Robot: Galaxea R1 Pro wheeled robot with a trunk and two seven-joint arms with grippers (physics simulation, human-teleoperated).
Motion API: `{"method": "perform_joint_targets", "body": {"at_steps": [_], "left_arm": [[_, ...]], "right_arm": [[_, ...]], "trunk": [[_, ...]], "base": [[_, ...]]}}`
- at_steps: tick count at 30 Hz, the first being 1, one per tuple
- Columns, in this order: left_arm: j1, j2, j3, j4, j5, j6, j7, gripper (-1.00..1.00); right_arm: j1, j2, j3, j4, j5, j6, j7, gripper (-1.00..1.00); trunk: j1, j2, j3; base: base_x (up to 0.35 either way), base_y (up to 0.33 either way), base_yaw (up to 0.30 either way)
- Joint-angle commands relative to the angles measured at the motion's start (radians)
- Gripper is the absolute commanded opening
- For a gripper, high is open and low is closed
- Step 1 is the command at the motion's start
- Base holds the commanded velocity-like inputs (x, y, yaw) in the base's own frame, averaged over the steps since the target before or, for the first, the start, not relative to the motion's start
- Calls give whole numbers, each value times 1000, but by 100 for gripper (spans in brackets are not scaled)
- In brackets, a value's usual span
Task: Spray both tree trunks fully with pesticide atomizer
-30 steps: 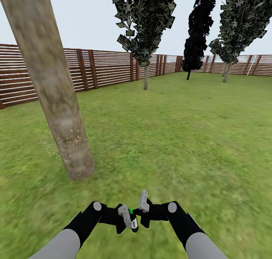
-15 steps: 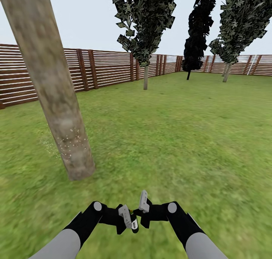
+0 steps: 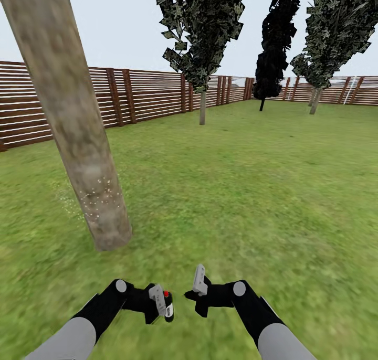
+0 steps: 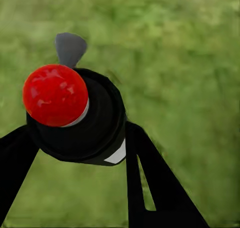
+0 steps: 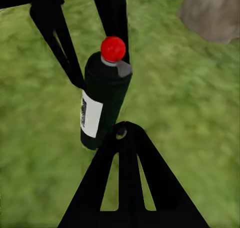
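Note:
My left gripper (image 3: 161, 303) is shut on the pesticide atomizer (image 3: 167, 302), a dark bottle with a pale label and a red nozzle tip, held low over the grass. In the left wrist view the atomizer (image 4: 75, 118) sits between the two black fingers (image 4: 150, 188), red tip toward the camera. My right gripper (image 3: 197, 288) is just right of it, shut on nothing; its wrist view looks at the atomizer (image 5: 102, 101). A thick mottled tree trunk (image 3: 79, 129) leans up at the left, with white specks low on its bark. A second tree (image 3: 202, 108) stands far back.
Green lawn (image 3: 252, 192) stretches ahead and to the right. A brown slatted fence (image 3: 147, 95) rings the garden. A near-black conifer (image 3: 273, 50) and another leafy tree (image 3: 336, 29) stand at the far right. The near trunk's base (image 5: 212, 13) is close to my grippers.
My left gripper has moved left with the atomizer, away from the right gripper. The bottle's tip has turned from green to red. The right arm has stayed put.

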Motion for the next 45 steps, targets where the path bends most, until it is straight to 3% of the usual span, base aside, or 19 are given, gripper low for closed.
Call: {"method": "perform_joint_targets", "body": {"at_steps": [1, 4, 5, 9, 12, 14, 16, 19, 20, 22, 23, 26, 30, 41, 45], "left_arm": [[0, 17, -2, -2, -5, -10, 0, -100], [3, 83, -2, -2, -5, -17, -1, -100], [4, 119, -3, 0, -4, -20, -1, -100], [5, 213, -2, 48, -6, -23, -1, -100], [5, 253, 12, 60, 1, -18, 21, -100], [7, 266, 83, 95, 13, -17, 116, -100], [22, 269, 206, 196, 51, -22, 291, -100], [76, 267, 370, 306, 170, -88, 515, -100], [114, 265, 420, 322, 239, -150, 590, -100], [170, 262, 468, 330, 345, -211, 694, -100], [201, 261, 480, 332, 420, -244, 747, -100], [255, 260, 487, 348, 525, -301, 798, -100], [278, 258, 490, 390, 556, -319, 812, -100], [279, 249, 490, 410, 564, -322, 830, -100], [279, 250, 491, 411, 564, -322, 830, -100]], "right_arm": [[0, 1, -6, -1, 8, -4, 5, -100], [0, 0, -5, 0, 8, -4, 5, -100], [0, 0, -5, 0, 8, -4, 6, 100], [0, -3, -6, 1, 10, -7, 5, 100], [0, -18, -10, 4, 11, -7, -1, 100], [2, -60, -13, 25, 8, -8, -25, 100], [5, -128, -50, 111, -13, -9, -130, 100], [38, -191, -173, 327, -92, -52, -410, 100], [65, -207, -191, 402, -109, -130, -573, 100], [107, -214, -201, 477, -131, -253, -820, 100], [130, -211, -204, 501, -149, -301, -979, 100], [164, -206, -204, 517, -198, -331, -1154, 100], [174, -185, -206, 522, -232, -337, -1193, 100], [177, -182, -204, 540, -227, -326, -1190, 100], [223, -181, -204, 549, -227, -309, -1190, 100]], "trunk": [[0, 0, -1], [0, 0, -1], [0, 0, -1], [0, 0, -1], [0, 0, -1], [0, 0, -1], [0, 0, -1], [0, 0, -1], [0, 0, -1], [0, 0, -1], [0, 0, -1], [0, 0, -1], [0, 0, -1], [0, 0, -1], [0, 0, -1]], "base": [[0, 0, 0], [0, 0, 0], [0, 0, 0], [0, 0, 0], [0, 0, 0], [0, 0, 0], [0, 0, 0], [0, 0, 0], [0, 0, 0], [0, 0, 0], [0, 0, 0], [0, 0, 0], [0, 0, 0], [0, 0, 0], [0, 0, 0]]}}
